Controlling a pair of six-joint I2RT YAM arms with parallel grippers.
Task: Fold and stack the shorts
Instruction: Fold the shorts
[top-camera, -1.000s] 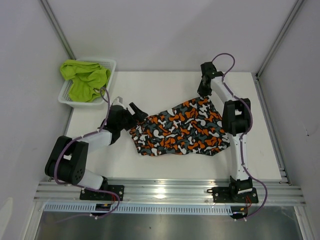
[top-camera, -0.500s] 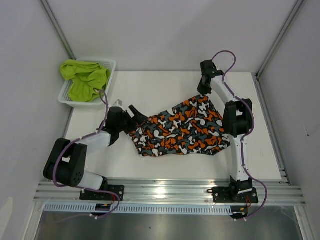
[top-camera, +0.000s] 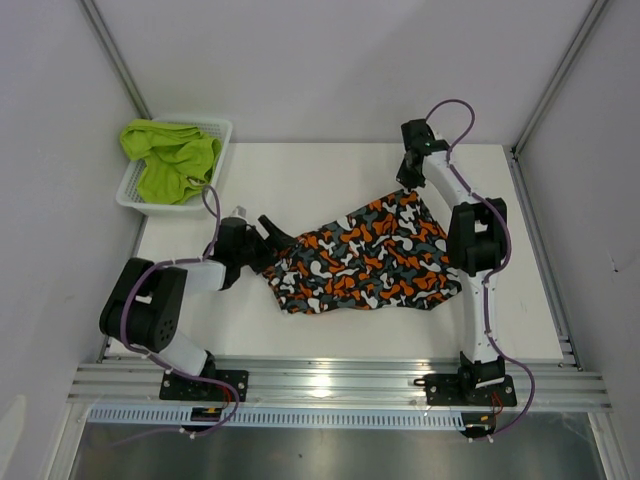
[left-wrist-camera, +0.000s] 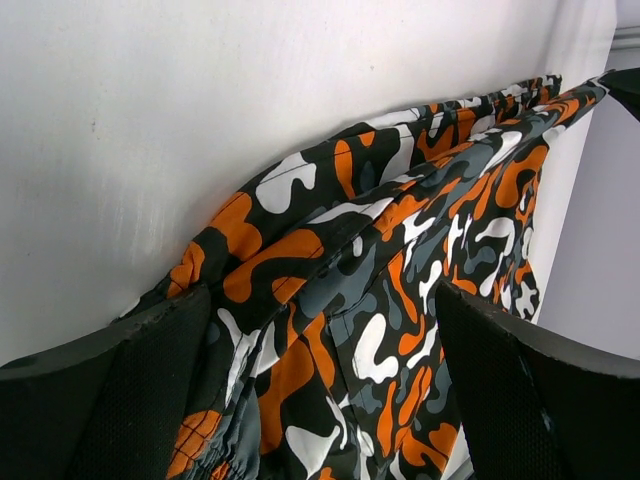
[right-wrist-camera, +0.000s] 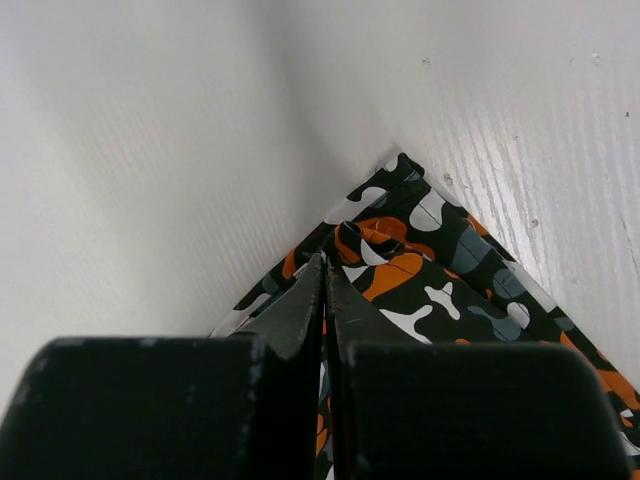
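The camouflage shorts (top-camera: 365, 260) lie spread across the middle of the white table (top-camera: 330, 180). My left gripper (top-camera: 270, 245) is open at their left edge, and in the left wrist view (left-wrist-camera: 320, 330) the cloth (left-wrist-camera: 400, 230) lies between the wide-apart fingers (left-wrist-camera: 130, 370). My right gripper (top-camera: 408, 190) is shut on the shorts' far right corner. In the right wrist view (right-wrist-camera: 325, 270) the jaws are pressed together with cloth (right-wrist-camera: 420, 270) pinched between them. The lime green shorts (top-camera: 170, 160) lie crumpled in the basket.
The white mesh basket (top-camera: 222, 135) stands at the table's far left corner. Grey walls and metal frame posts enclose the table. An aluminium rail (top-camera: 340, 380) runs along the near edge by the arm bases.
The left arm's elbow has swung inward and its gripper has stayed at the shorts' left edge. The shorts' left edge has shifted slightly. The right gripper has barely moved.
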